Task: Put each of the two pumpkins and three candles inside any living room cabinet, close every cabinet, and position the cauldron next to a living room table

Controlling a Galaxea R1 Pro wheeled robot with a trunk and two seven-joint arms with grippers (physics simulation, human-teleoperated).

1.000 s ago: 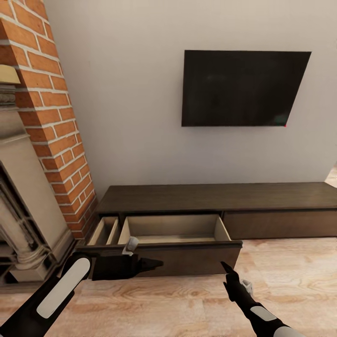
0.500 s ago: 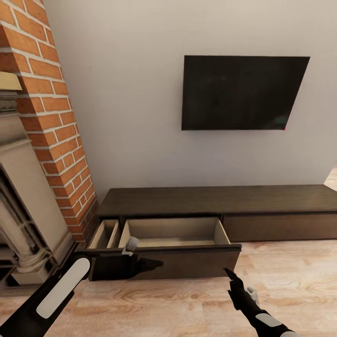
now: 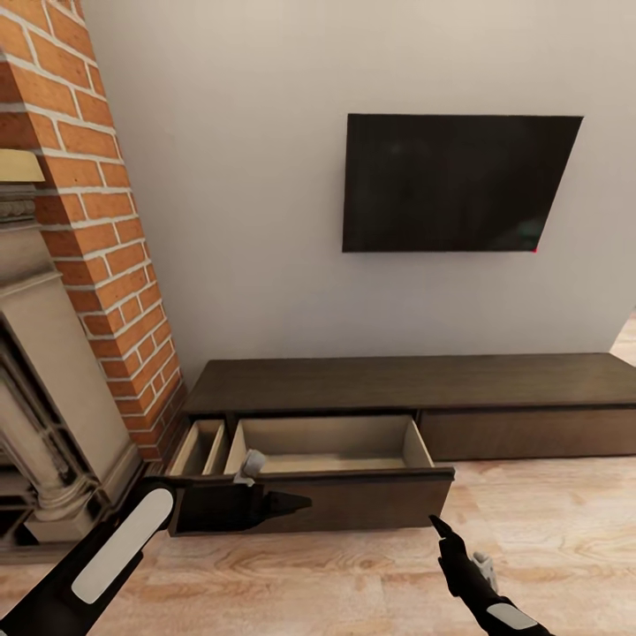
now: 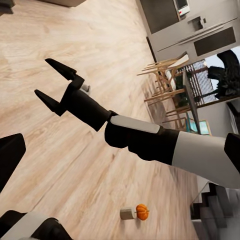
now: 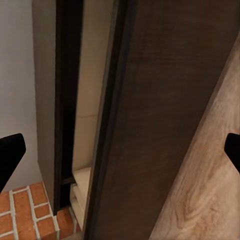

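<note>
Right tool [image 4: 55, 80] gapes empty over floor; left wrist view alone catches a pumpkin [image 4: 142, 212]; left tool's [image 3: 296, 503] state unclear.

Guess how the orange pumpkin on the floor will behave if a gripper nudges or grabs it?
The pumpkin looks round, so a sideways nudge would probably roll it across the smooth wood floor. It looks small and rigid, so likely light, but its curved sides may slip from narrow fingertips.

Dark brown cabinet [image 3: 415, 382] with pale drawer interior, orange pumpkin [image 4: 142, 211], red-orange brick column [image 3: 97, 221], black television [image 3: 455, 181]
</note>
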